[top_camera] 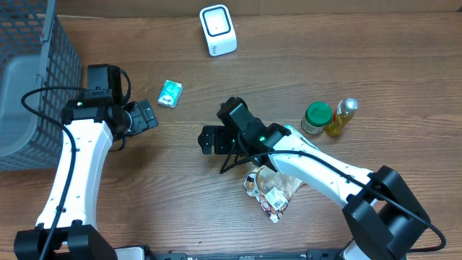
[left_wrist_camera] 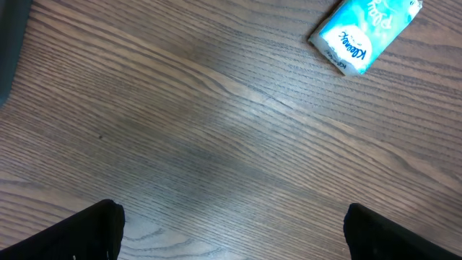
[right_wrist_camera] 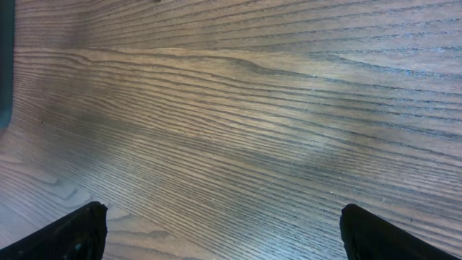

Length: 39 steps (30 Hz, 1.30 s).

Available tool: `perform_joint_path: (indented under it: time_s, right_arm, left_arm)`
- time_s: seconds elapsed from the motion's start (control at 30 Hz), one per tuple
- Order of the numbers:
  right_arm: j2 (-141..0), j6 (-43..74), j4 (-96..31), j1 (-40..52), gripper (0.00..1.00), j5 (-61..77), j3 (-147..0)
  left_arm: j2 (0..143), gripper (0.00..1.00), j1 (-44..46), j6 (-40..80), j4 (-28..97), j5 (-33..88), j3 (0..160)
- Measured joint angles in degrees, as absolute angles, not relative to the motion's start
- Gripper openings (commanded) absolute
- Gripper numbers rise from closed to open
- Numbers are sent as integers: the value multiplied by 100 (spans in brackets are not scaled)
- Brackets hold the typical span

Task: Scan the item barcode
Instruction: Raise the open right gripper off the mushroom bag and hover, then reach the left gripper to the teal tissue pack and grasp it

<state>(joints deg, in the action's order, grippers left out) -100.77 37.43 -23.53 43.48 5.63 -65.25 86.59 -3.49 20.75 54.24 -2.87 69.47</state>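
Note:
A white barcode scanner [top_camera: 218,29] stands at the back of the wooden table. A small blue tissue pack [top_camera: 170,93] lies in front of it to the left, and it also shows at the top right of the left wrist view [left_wrist_camera: 364,32]. My left gripper [top_camera: 147,116] is open just left of and below the pack, with only bare wood between its fingers [left_wrist_camera: 94,231]. My right gripper [top_camera: 209,139] is open over bare wood at mid-table, its fingertips [right_wrist_camera: 398,235] wide apart and holding nothing. A crinkled snack bag [top_camera: 273,191] lies partly under the right arm.
A grey mesh basket [top_camera: 32,87] fills the far left. A green-lidded jar [top_camera: 316,118] and a yellow bottle [top_camera: 342,117] stand side by side at the right. Bare wood lies between the two grippers.

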Motion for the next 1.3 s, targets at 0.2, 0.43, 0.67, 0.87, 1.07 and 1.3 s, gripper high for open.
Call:
perform_joint_path:
  time_s: [0.2, 0.43, 0.67, 0.87, 1.07, 1.3]
  right_arm:
    - [-10077, 3747, -2353, 4348, 100, 554, -6525]
    - [-10077, 3743, -2674, 4348, 100, 578, -6525]
    - [-10077, 3745, -3017, 4348, 100, 580, -6525]
    - [-10077, 3745, -3048, 4348, 100, 580, -6525]
    - [-10077, 3745, -3061, 4348, 100, 580, -6525]
    - [-10077, 3745, -3122, 4348, 100, 572, -6525]
  left_arm:
    - [8659, 100, -349, 2073, 5424, -287, 6947]
    - [8659, 100, -346, 2075, 5424, -287, 6947]
    - [8659, 99, -349, 2075, 5424, -287, 6947]
    - [8659, 99, -346, 2075, 5426, -287, 6947]
    - [8659, 100, -346, 2080, 4880, -276, 6923]
    - [8665, 100, -346, 2082, 4198, 1, 6925]
